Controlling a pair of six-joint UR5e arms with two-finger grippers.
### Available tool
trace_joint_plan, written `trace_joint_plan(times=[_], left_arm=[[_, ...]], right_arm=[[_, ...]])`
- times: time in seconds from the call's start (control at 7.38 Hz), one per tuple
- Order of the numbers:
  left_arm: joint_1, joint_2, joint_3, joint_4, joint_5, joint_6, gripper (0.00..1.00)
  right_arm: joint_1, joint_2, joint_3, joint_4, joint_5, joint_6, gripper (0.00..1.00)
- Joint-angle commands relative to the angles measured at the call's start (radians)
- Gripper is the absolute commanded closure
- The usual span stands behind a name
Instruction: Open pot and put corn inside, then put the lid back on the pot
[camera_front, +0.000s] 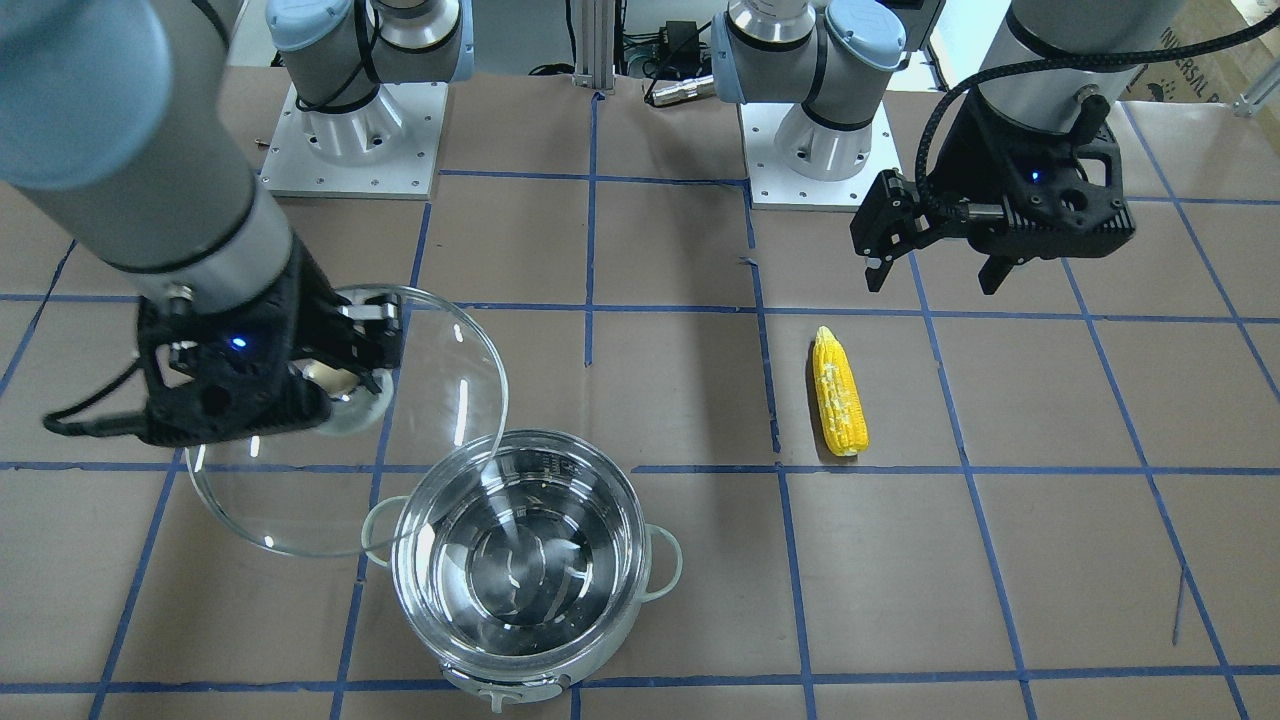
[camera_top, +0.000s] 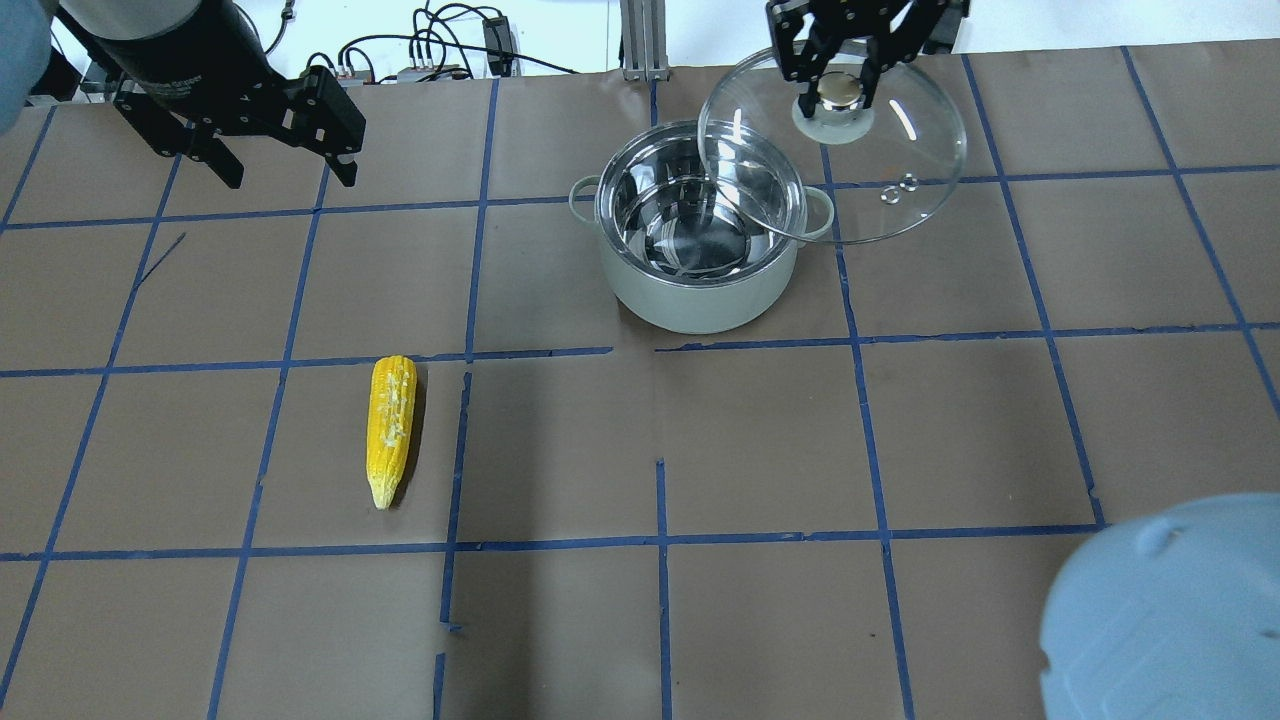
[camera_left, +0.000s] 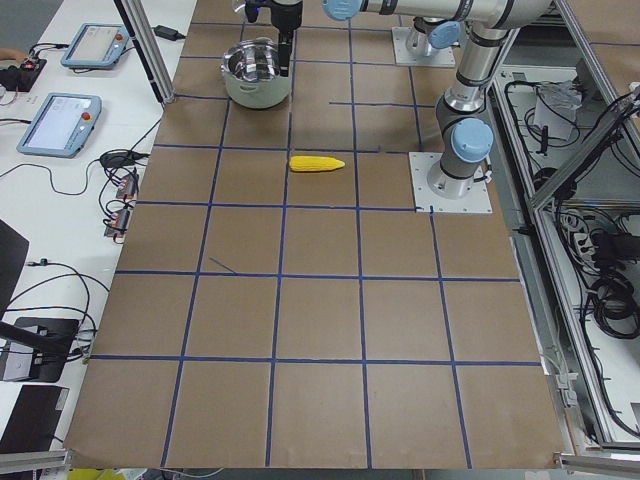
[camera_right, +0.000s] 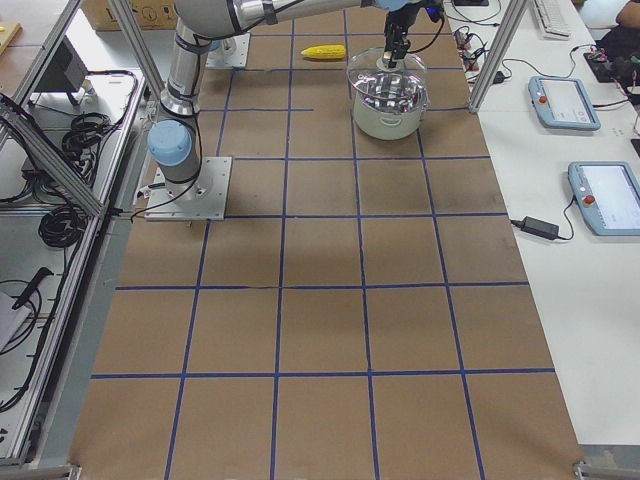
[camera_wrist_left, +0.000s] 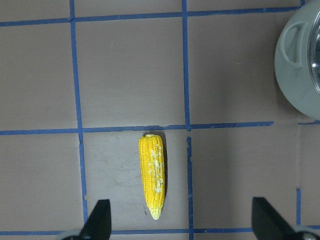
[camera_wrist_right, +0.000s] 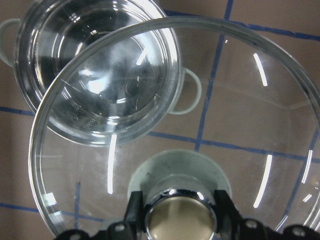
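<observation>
Overhead exterior shows the right gripper (camera_top: 838, 88) with its fingers (camera_wrist_right: 134, 214) pinched on the knob (camera_top: 838, 97) of the glass lid (camera_top: 885, 175). So the lid's up off the pot (camera_top: 700, 295), hanging mostly to its right, with one edge overlapping the rim. The pot sits open at the far middle of the table (camera_top: 900, 430). The left gripper (camera_top: 290, 180) is spread wide with nothing in it, up at the far left. The corn (camera_top: 390, 430) lies flat, nearer and left, well apart from the pot.
</observation>
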Motion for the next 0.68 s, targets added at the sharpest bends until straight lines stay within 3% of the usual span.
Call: trace_joint_plan(times=[0.0,0.27,0.54], left_arm=[[0.004,0.015,-0.065,0.002,-0.001,0.018,0.00],[0.035,-0.002,-0.145,0.071,-0.001,0.031,0.00],[0.103,-0.031,-0.270,0.130,-0.001,0.058,0.00]], right_arm=[[-0.117,-0.126,0.054,0.099,-0.002,-0.106,0.62],[-0.154,-0.222,0.197,0.067,0.005,-0.116,0.62],[-0.151,-0.275,0.375,-0.099,0.002,-0.105,0.62]])
